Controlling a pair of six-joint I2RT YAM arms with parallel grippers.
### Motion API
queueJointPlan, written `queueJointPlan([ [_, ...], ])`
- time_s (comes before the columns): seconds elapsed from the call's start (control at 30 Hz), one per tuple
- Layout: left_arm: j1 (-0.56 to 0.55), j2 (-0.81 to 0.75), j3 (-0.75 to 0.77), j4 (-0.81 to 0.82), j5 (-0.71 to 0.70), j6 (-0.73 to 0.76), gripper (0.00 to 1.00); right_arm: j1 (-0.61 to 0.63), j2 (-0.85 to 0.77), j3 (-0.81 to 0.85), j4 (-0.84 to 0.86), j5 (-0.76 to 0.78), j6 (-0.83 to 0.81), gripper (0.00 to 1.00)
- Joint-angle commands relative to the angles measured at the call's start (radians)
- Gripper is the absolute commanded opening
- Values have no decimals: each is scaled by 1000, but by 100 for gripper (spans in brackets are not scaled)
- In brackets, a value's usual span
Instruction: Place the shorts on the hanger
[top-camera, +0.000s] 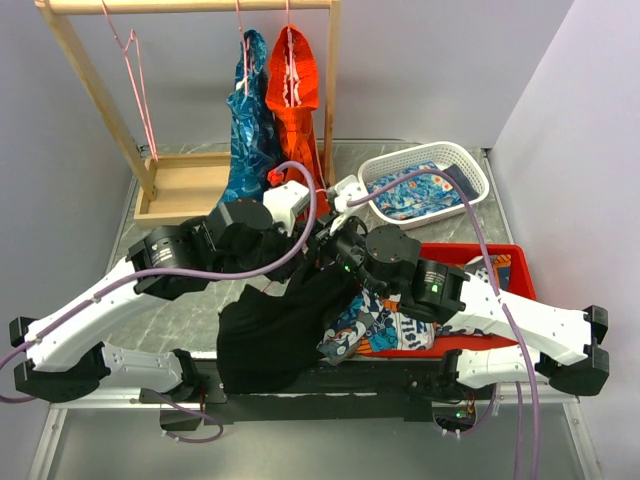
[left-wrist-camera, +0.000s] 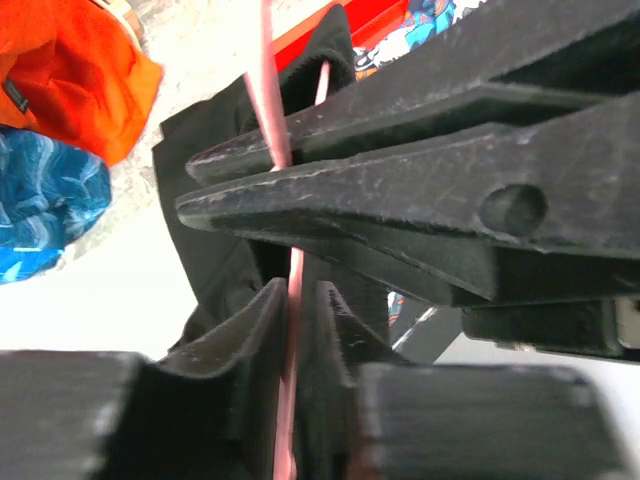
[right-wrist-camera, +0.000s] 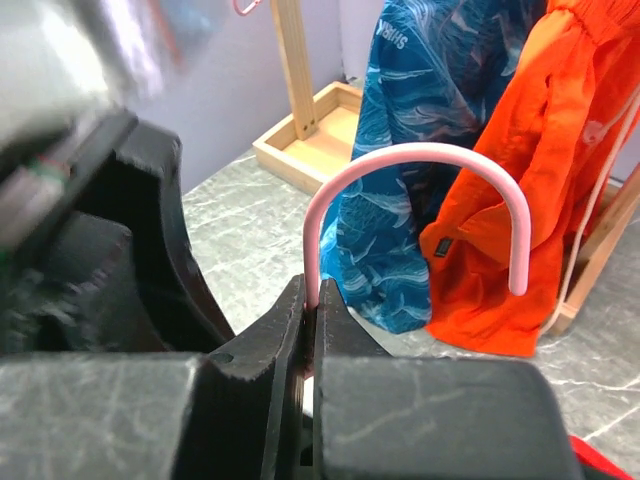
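Cannot trace the hanger overhead: buried under both wrists and the shorts. Cannot follow its stem down in the right wrist view: pinched out of sight inside the right gripper. Cannot follow its wire past the top and bottom edges of the left wrist view. Cannot tell whether the left gripper presses that wire or stands just off it: near fingers too blurred. Found the red bin, at the right edge of the table, half masked by the right arm. Could not identify the blurred grey mass at upper left of the right wrist view.
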Motion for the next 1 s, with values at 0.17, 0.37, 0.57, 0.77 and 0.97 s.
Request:
queueJointPlan([
  [0.17,-4,-52,112,-39,-38,-48,70,15,-49,-12,134,71,-83,0],
  [0.37,-4,-133,132,-136,-33,-32,91,23,-29,9,119,97,-134,0],
  [0.57,-4,-213,-17,-202,20,-46,95,32,-40,30,99,109,-171,0],
  [0.77,-4,-243,-127,-201,82,-43,99,55,-31,72,91,133,-206,0],
  [0.97,-4,-242,-199,-167,76,-48,93,77,-25,101,71,160,-229,0],
])
